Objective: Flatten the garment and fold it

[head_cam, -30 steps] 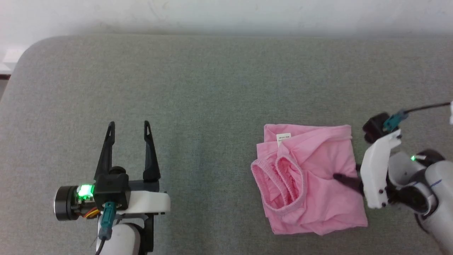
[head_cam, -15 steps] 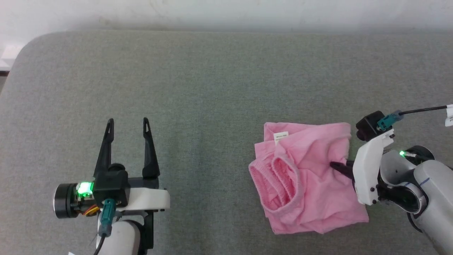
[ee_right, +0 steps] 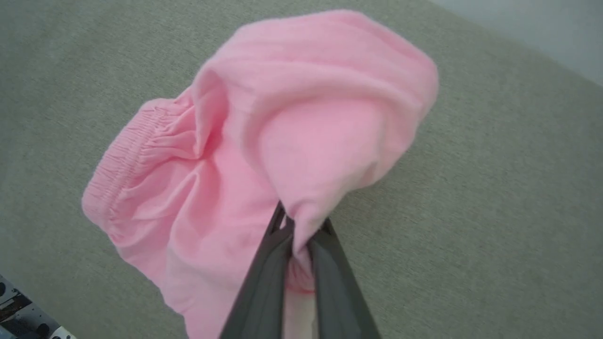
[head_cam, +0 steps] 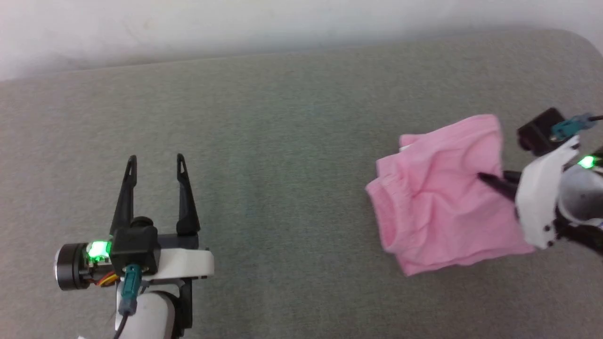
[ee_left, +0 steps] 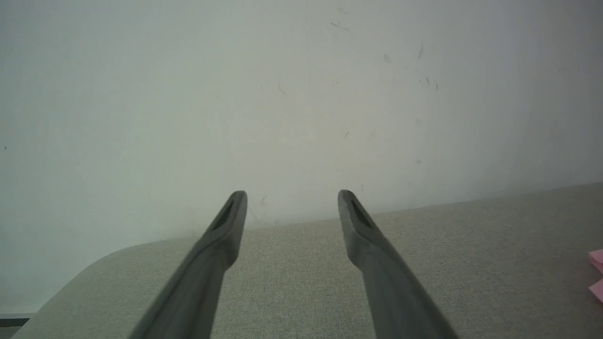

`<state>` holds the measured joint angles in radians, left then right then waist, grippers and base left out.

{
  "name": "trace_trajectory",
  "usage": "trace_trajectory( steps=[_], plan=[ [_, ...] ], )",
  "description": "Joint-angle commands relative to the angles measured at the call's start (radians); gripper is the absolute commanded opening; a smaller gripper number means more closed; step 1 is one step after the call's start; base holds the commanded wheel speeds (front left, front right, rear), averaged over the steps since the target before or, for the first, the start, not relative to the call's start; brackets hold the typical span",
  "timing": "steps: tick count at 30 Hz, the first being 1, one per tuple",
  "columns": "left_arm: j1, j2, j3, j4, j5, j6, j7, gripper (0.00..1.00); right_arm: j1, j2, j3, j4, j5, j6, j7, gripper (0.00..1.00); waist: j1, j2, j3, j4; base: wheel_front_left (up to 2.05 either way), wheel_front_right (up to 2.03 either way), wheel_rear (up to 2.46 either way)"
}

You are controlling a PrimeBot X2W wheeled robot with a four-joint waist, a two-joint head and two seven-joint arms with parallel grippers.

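Grey fabric worktop (head_cam: 282, 141). Right tool (head_cam: 480, 176) clenched on the pink garment (head_cam: 438, 207) bunched beyond its tips. Left tool (head_cam: 156, 159) released, well away from it.

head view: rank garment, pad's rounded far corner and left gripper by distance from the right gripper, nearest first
1. garment: pinched in the shut right gripper, on the right.
2. pad's rounded corner: beyond the gripper, at the far right.
3. left gripper: open, across the pad at the lower left.
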<state>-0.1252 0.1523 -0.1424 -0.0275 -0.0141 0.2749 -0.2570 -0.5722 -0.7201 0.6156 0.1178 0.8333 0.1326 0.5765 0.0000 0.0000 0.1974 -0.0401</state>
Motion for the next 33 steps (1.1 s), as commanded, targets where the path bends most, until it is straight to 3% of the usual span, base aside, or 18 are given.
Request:
trace_trajectory(
  steps=[1, 6, 13, 21, 27, 28, 29, 30, 33],
  plan=[
    [-0.016, 0.009, 0.007, -0.010, 0.007, 0.002, -0.005, 1.00, -0.019, -0.029, -0.017, 0.007, -0.019, -0.002, -0.003, 0.00, 0.0000, 0.0000, 0.060, -0.096, 0.00, 0.00, 0.00],
    [-0.069, 0.029, 0.015, -0.029, 0.013, -0.006, -0.005, 1.00, -0.059, -0.093, -0.086, 0.066, -0.090, -0.002, -0.018, 0.00, 0.0000, 0.0000, 0.163, -0.159, 0.00, 0.00, 0.00],
    [-0.155, 0.043, -0.009, -0.038, 0.026, -0.018, -0.005, 1.00, -0.133, -0.134, -0.170, 0.248, -0.256, -0.002, -0.089, 0.00, 0.0000, 0.0000, 0.270, -0.154, 0.00, 0.00, 0.00],
    [-0.225, 0.051, -0.033, -0.064, 0.029, -0.019, -0.005, 1.00, -0.227, -0.106, -0.246, 0.491, -0.416, -0.002, -0.171, 0.00, 0.0000, 0.0000, 0.368, -0.111, 0.00, 0.00, 0.00],
    [-0.239, 0.053, -0.040, -0.066, 0.022, -0.009, -0.005, 1.00, -0.261, -0.043, -0.290, 0.637, -0.468, -0.002, -0.203, 0.00, 0.0000, 0.0000, 0.360, -0.095, 0.00, 0.00, 0.00],
    [-0.238, 0.053, -0.041, -0.064, 0.020, -0.007, -0.005, 1.00, -0.265, -0.034, -0.297, 0.653, -0.471, -0.002, -0.212, 0.18, 0.0000, 0.0000, 0.350, -0.095, 0.00, 0.00, 0.00],
    [-0.235, 0.052, -0.041, -0.061, 0.017, -0.005, -0.005, 1.00, -0.271, -0.029, -0.309, 0.671, -0.477, -0.002, -0.223, 0.90, 0.0000, 0.0000, 0.337, -0.096, 0.00, 0.00, 0.00],
    [-0.230, 0.051, -0.041, -0.058, 0.015, -0.003, -0.005, 1.00, -0.277, -0.024, -0.322, 0.689, -0.484, -0.002, -0.234, 1.00, 0.0000, 0.0000, 0.324, -0.096, 0.00, 0.00, 0.00],
    [-0.211, 0.047, -0.040, -0.048, 0.009, 0.004, -0.005, 1.00, -0.290, -0.014, -0.352, 0.715, -0.510, -0.002, -0.287, 1.00, 0.0000, 0.0000, 0.274, -0.096, 0.00, 0.00, 0.00]
  ],
)
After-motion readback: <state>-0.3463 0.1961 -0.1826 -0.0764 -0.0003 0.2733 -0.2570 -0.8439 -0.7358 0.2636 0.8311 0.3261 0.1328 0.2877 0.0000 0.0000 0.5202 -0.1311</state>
